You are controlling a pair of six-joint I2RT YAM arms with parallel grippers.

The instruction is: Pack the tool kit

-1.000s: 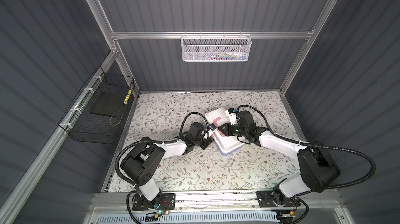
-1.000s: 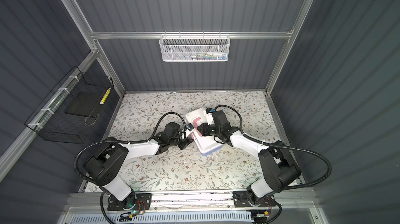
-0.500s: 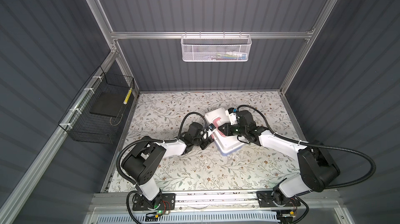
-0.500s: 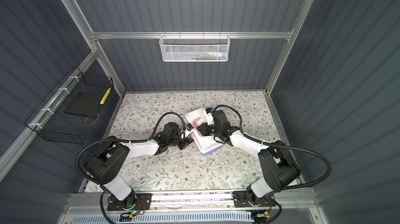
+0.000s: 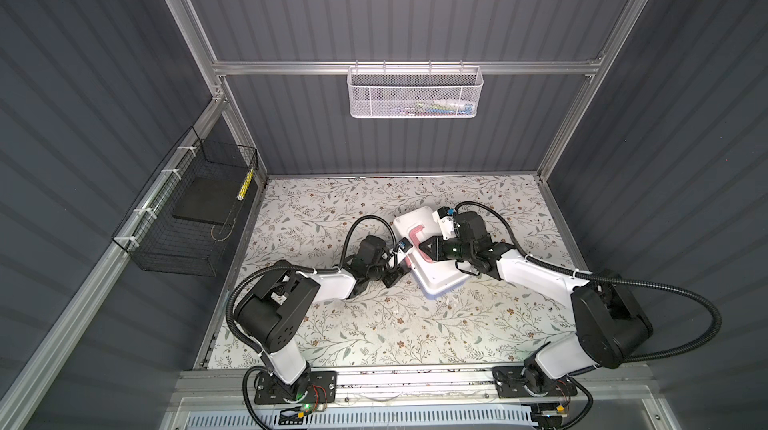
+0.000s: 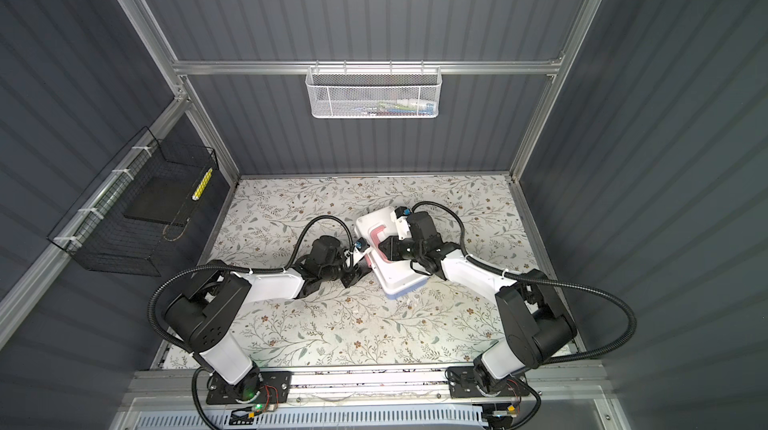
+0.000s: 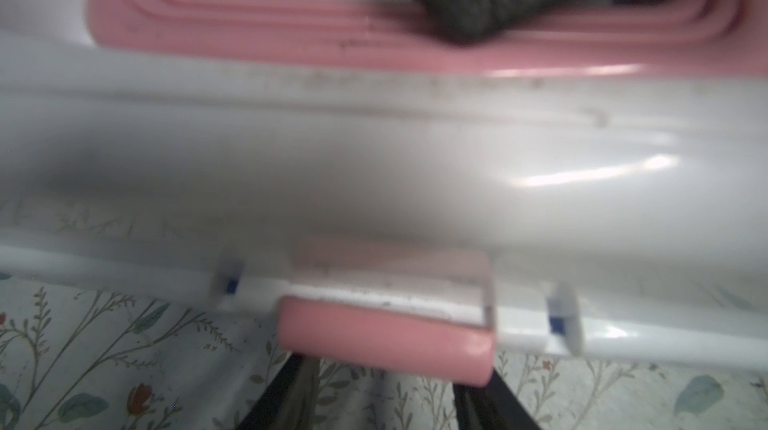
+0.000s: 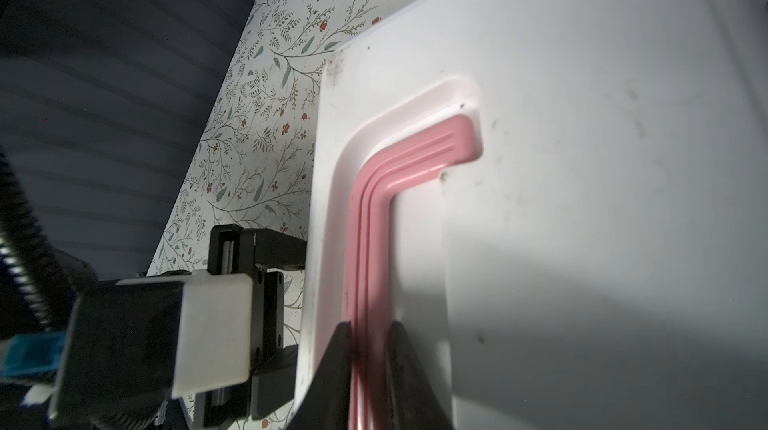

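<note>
The tool kit lies on the floral table with its white lid down over the light blue base. My right gripper is shut on the pink handle on top of the lid. My left gripper is low at the box's left edge. Its jaws stand apart, and its fingertips are hidden under the pink latch. The tools inside are hidden.
A white mesh basket with several small items hangs on the back wall. A black wire basket on the left wall holds a dark pad and a yellow item. Grey walls close in the floral table.
</note>
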